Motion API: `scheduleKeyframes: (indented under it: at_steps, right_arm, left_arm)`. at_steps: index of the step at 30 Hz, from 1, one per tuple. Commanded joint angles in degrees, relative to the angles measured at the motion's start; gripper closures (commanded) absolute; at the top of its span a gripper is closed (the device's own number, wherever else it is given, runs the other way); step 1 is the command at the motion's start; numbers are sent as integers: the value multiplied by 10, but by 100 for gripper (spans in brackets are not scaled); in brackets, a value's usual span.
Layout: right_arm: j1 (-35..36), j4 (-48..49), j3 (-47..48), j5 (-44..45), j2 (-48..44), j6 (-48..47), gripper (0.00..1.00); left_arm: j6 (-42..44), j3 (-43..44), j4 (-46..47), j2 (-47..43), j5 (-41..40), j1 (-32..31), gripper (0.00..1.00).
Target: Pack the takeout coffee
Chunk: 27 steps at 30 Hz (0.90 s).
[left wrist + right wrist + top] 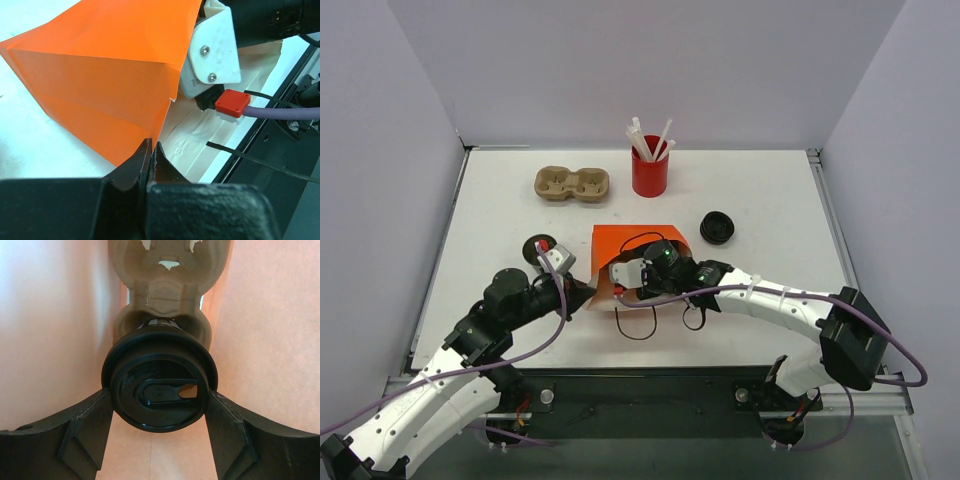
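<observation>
The orange paper bag (625, 245) lies on its side mid-table, mouth toward the arms. My left gripper (151, 146) is shut on the bag's mouth edge (167, 107) at its lower left corner (590, 292). My right gripper (159, 392) reaches into the bag, its walls orange-pink on both sides. It is shut on a takeout coffee cup (160, 367), both fingers (87, 425) against the black lid rim, the lid facing the camera. A tan-brown moulded shape (167, 295) shows beyond it. The other takeout coffee cup (717, 228) sits on the table to the right of the bag.
A tan two-hole cup carrier (572, 185) and a red cup of white straws (649, 172) stand at the back. The bag's black string handles (636, 326) lie loose near the front. Grey walls close in the table on three sides.
</observation>
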Motion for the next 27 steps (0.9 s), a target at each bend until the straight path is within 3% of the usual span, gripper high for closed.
scheduleKeyframes:
  at_steps: [1, 27]
  right_arm:
    - [-6, 61, -17, 26, 19, 8, 65]
    - [-24, 114, -44, 46, 77, 75, 48]
  left_arm:
    - [-7, 30, -3, -1, 11, -3, 100]
    - [-43, 36, -24, -1, -6, -2, 100]
